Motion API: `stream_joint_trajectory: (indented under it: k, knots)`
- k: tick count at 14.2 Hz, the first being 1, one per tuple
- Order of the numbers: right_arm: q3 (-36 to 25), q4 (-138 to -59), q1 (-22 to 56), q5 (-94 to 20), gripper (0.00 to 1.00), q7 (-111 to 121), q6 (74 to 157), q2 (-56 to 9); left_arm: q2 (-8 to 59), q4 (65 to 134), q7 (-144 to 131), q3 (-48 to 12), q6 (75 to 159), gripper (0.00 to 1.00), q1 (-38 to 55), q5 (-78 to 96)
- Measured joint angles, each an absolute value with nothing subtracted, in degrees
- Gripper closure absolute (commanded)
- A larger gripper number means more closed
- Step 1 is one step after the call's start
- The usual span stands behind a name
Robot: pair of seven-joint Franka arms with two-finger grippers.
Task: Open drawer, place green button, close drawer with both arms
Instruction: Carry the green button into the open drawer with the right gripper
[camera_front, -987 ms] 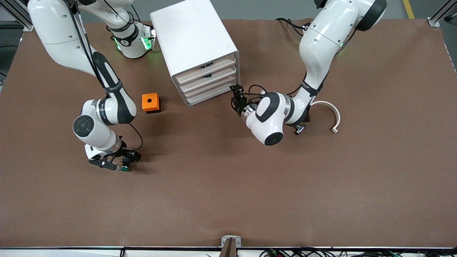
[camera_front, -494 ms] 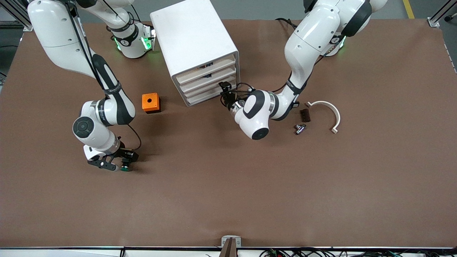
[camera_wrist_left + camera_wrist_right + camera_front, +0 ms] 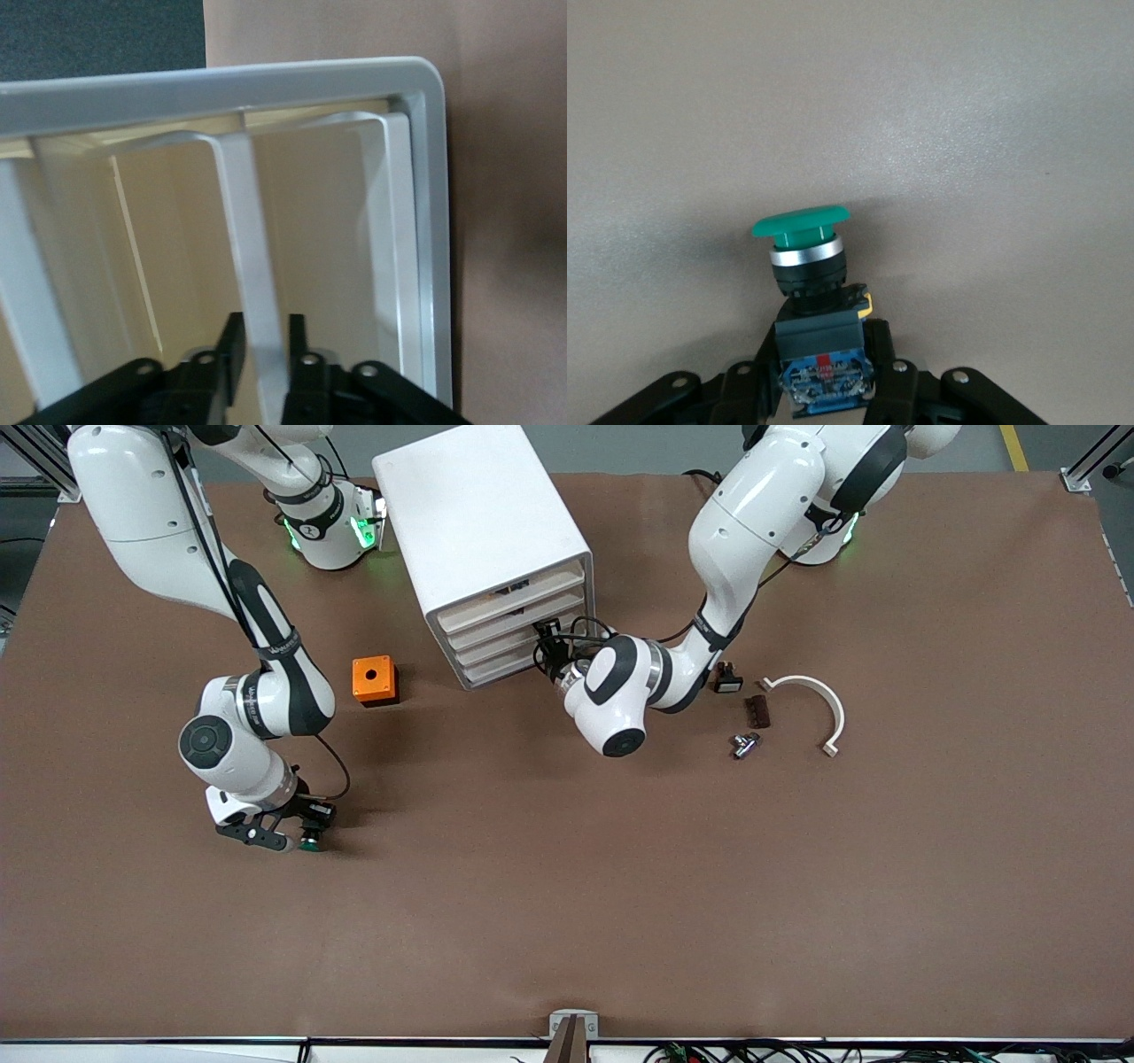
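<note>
The white cabinet (image 3: 469, 505) stands toward the robots' bases, its four drawers all pushed in. My left gripper (image 3: 542, 646) is at the cabinet's front. In the left wrist view its fingers (image 3: 232, 341) are shut on the white front lip of one of the lower drawers (image 3: 244, 230), one finger on each side. My right gripper (image 3: 297, 834) is low over the table toward the right arm's end. It is shut on the dark body of the button (image 3: 309, 842). In the right wrist view the button's green cap (image 3: 801, 223) sticks out past the right gripper (image 3: 822, 341).
An orange cube (image 3: 374, 680) with a round hole sits beside the cabinet. Toward the left arm's end lie a black switch (image 3: 727, 680), a dark brown piece (image 3: 757, 711), a small metal part (image 3: 743, 744) and a white curved strip (image 3: 819, 704).
My left arm has swung toward the cabinet, and its gripper has reached the drawer front and closed on the lip. My right gripper has closed on the button and hardly moved.
</note>
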State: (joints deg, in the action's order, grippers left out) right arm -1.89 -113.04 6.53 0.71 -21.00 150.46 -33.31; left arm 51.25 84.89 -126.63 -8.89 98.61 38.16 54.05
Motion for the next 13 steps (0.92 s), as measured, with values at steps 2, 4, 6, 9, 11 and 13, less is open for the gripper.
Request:
stream_joint_trajectory:
  k: [2, 4, 6, 9, 11, 13]
  knots:
    - [-1.7, -112.2, 6.7, 0.7, 1.00, -24.2, 146.8, -32.9, 51.3, 84.8, -127.6, -8.8, 97.8, 1.00, 37.9, 54.5]
    - [-1.2, -111.0, 7.8, 0.7, 1.00, -30.9, 140.4, -30.2, 51.3, 84.4, -127.7, -8.2, 97.9, 1.00, 37.7, 54.6]
    - [-0.8, -110.3, 10.6, 0.7, 1.00, -38.9, 133.4, -25.4, 51.3, 83.0, -127.6, -6.6, 97.8, 1.00, 36.2, 54.6]
    - [-0.5, -110.3, 15.4, -0.2, 1.00, -49.5, 125.6, -18.0, 51.4, 81.1, -124.6, -5.1, 97.9, 1.00, 31.1, 54.5]
    - [-0.4, -110.4, 17.8, -2.4, 1.00, -55.0, 123.0, -15.1, 51.4, 80.7, -121.8, -5.1, 99.2, 0.90, 28.4, 54.5]
    - [-0.3, -110.5, 21.0, -3.3, 1.00, -62.9, 122.0, -13.6, 51.4, 80.3, -120.2, -5.2, 100.6, 0.26, 27.5, 54.5]
